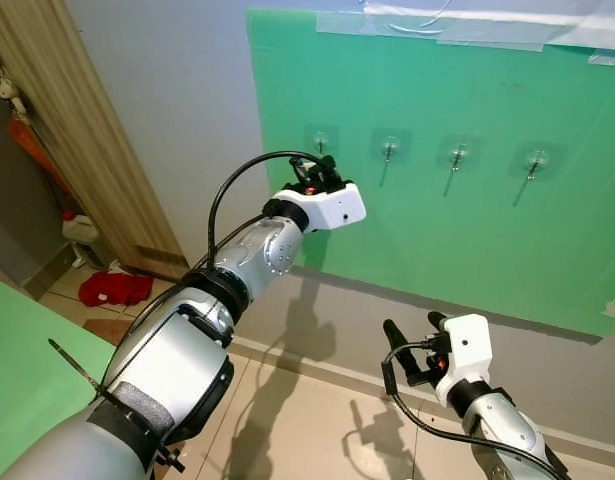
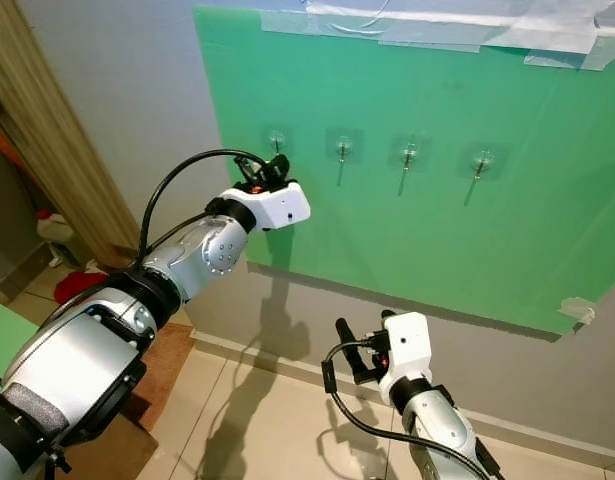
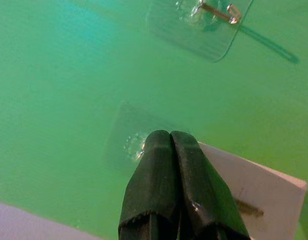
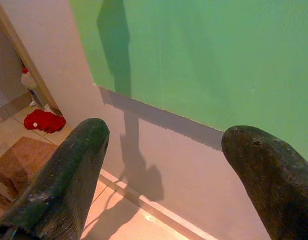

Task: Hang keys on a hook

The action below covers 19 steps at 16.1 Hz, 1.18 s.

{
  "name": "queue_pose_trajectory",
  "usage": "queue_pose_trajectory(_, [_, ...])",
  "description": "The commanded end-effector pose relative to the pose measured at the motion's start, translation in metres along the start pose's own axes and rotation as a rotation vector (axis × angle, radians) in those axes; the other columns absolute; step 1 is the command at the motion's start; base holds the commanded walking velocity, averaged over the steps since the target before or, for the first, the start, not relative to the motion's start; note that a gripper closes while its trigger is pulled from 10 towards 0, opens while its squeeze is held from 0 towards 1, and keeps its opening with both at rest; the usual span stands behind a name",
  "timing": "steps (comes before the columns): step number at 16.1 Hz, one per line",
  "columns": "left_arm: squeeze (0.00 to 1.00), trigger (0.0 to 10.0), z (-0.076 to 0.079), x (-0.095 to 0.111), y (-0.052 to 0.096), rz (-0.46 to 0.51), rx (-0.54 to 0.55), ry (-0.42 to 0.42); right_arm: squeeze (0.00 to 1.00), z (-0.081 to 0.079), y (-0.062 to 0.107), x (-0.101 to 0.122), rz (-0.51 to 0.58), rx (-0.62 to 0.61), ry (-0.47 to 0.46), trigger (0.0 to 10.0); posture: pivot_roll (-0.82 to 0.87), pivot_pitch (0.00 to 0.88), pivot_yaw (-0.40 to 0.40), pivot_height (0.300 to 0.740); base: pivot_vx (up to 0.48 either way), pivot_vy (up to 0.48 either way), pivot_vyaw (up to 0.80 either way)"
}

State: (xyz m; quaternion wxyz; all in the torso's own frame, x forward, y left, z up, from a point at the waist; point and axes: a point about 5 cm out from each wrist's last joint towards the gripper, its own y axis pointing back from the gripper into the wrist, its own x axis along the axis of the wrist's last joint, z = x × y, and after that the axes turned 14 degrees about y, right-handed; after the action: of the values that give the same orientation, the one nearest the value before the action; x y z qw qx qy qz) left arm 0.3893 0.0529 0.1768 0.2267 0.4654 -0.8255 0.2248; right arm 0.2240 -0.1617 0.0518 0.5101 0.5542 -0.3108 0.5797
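The left gripper [image 1: 325, 165] is raised to the leftmost hook [image 3: 135, 145] on the green board [image 1: 467, 240], near its upper left corner, fingers pressed together; whether keys are pinched between them cannot be told, and no keys can be made out. The right gripper [image 1: 412, 340] hangs low, spread wide and empty. Keys would likely be light, stiff and jangly, best held by the ring; each hook juts outward from the board.
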Motion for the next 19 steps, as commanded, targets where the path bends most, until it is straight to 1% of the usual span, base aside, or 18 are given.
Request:
queue_pose_trajectory(1, [0.24,10.0,0.001,-0.003,0.002,-0.002,-0.018,-0.011,0.00,0.000,0.002,-0.001,-0.009,0.000,-0.010,10.0,-0.18,0.000,0.094,0.722,0.000,0.000,0.00])
queue_pose_trajectory(3, [0.21,10.0,0.002,-0.003,0.003,-0.005,-0.023,-0.017,0.00,0.000,0.003,-0.001,-0.010,0.001,-0.011,10.0,-0.18,0.000,0.093,0.722,0.000,0.000,0.00])
queue_pose_trajectory(4, [0.20,10.0,0.000,-0.003,0.002,-0.004,-0.005,-0.018,0.00,0.000,0.003,-0.002,-0.011,0.002,-0.010,10.0,-0.18,0.000,0.092,0.722,0.000,0.000,0.00])
queue_pose_trajectory(6, [0.20,10.0,-0.016,-0.004,-0.001,-0.013,0.105,-0.017,0.00,-0.001,0.003,-0.002,-0.013,0.007,-0.009,10.0,-0.18,0.000,0.090,0.722,0.000,0.000,0.00])
queue_pose_trajectory(11, [0.20,10.0,-0.027,-0.006,-0.002,-0.031,0.169,-0.027,0.00,-0.001,0.003,-0.003,-0.016,0.011,-0.009,10.0,-0.18,0.000,0.088,0.722,0.000,0.000,0.00])
queue_pose_trajectory(13, [0.21,10.0,-0.028,-0.007,-0.002,-0.036,0.169,-0.032,0.00,-0.001,0.003,-0.002,-0.017,0.013,-0.009,10.0,-0.18,0.000,0.087,0.722,0.000,0.000,0.00])
queue_pose_trajectory(17, [0.20,10.0,-0.034,0.002,-0.009,-0.010,0.161,-0.054,0.00,-0.002,0.002,-0.002,-0.018,0.008,-0.005,10.0,-0.20,0.000,0.100,0.722,0.000,0.000,0.00])
queue_pose_trajectory(19, [0.20,10.0,-0.032,0.006,-0.010,0.003,0.133,-0.070,0.00,-0.002,0.004,-0.003,-0.018,-0.009,-0.008,10.0,-0.21,0.000,0.114,0.722,0.000,0.000,0.00])
